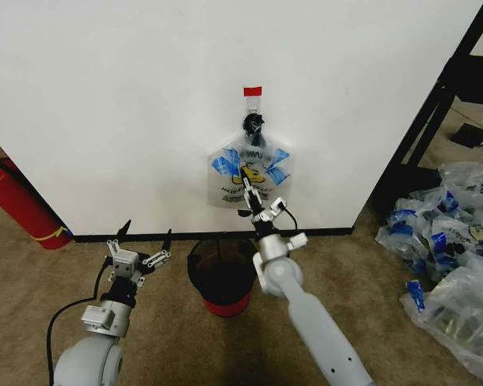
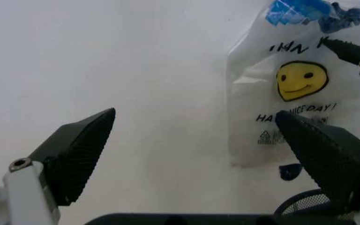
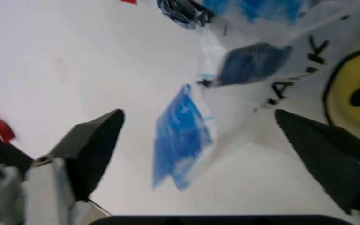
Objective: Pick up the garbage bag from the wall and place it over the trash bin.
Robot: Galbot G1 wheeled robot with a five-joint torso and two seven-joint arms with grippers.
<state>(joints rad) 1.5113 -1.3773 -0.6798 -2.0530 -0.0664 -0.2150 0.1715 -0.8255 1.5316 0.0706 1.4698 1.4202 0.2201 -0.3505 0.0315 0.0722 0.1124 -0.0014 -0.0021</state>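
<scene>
The garbage bag (image 1: 249, 170) hangs on the white wall (image 1: 105, 104) from a hook under red tape (image 1: 252, 91); its yellow smiley and blue patches face me. My right gripper (image 1: 255, 194) is raised right in front of the bag's lower half. It is open, and in the right wrist view (image 3: 198, 115) the bag (image 3: 261, 70) lies just ahead of its spread fingers. The black trash bin (image 1: 223, 273) with a red base stands on the floor below the bag. My left gripper (image 1: 141, 244) hovers open, low and left of the bin, aimed at the wall (image 2: 194, 115); the bag (image 2: 300, 79) is off to its side.
A red fire extinguisher (image 1: 20, 201) leans at the wall's left end. A black frame (image 1: 435, 112) stands at the right, with a heap of clear bags with blue labels (image 1: 451, 249) on the brown carpet. The wall's black base strip (image 1: 145, 236) runs behind the bin.
</scene>
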